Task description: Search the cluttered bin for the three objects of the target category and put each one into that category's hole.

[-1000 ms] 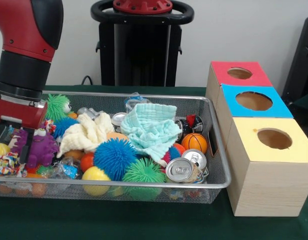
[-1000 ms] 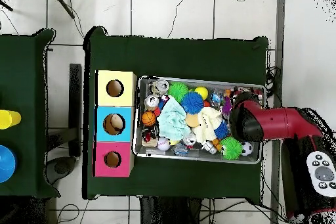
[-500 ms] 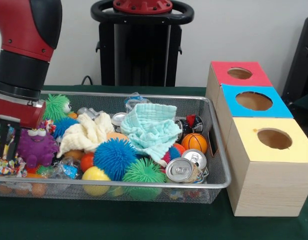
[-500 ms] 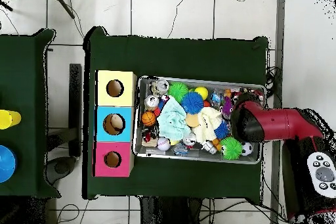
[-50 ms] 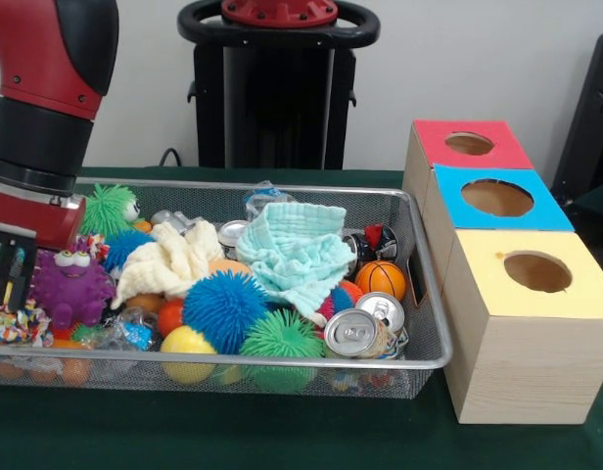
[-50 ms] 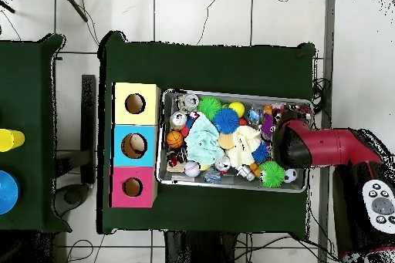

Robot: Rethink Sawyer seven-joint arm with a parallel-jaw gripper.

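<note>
A wire mesh bin (image 5: 426, 257) holds a jumble of toys, cloths and cans. My gripper (image 5: 10, 276) hangs over its left end, just left of a purple monster toy (image 5: 67, 286). Its jaws stand close together and I see nothing held between them. Soda cans (image 5: 350, 333) lie at the front right, beside a small basketball (image 5: 381, 279). Right of the bin stand three boxes with round holes: red (image 5: 470, 143), blue (image 5: 496, 198) and yellow (image 5: 537, 271). In the overhead view the red arm (image 6: 308, 144) covers the gripper at the bin's right end.
A teal cloth (image 5: 300, 250) and a cream cloth (image 5: 169, 259) lie over the middle of the pile. Blue (image 5: 223, 308) and green (image 5: 280, 338) spiky balls and a yellow ball (image 5: 187, 343) fill the front. A rope toy (image 5: 13, 323) lies below the gripper.
The gripper has stayed nearly in place beside the purple toy, with its jaws closer together than before. The purple toy stays in the bin.
</note>
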